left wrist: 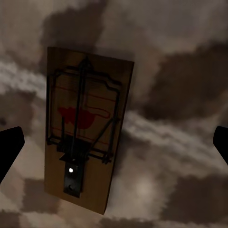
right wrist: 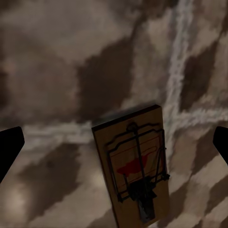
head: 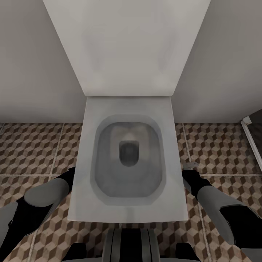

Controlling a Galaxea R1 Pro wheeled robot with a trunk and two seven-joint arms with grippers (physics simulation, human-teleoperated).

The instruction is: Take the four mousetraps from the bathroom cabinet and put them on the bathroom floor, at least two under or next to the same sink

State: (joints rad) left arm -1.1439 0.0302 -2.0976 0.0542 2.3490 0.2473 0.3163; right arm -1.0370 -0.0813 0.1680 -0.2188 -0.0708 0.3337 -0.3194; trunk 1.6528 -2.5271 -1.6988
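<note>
1. Left gripper (left wrist: 114, 142): jaws spread wide, dark fingertips (left wrist: 9, 147) at either edge of the left wrist view, holding nothing. Between them a wooden mousetrap (left wrist: 88, 128) lies flat on the bathroom floor (left wrist: 180, 118), wire bar and red marking facing up.
2. Right gripper (right wrist: 114, 147): jaws likewise spread wide and empty. A second mousetrap (right wrist: 135, 171) lies flat on the cube-patterned tiles just beside a pale grout line (right wrist: 178, 66).
3. Head view, near: both forearms reach down, the left arm (head: 43, 200) and right arm (head: 214, 207) flanking a white toilet (head: 127, 160).
4. Head view, middle: the open toilet bowl (head: 128, 153) stands on the patterned floor tiles.
5. Head view, far: the white cistern (head: 127, 47) rises against a pale wall (head: 32, 62).
</note>
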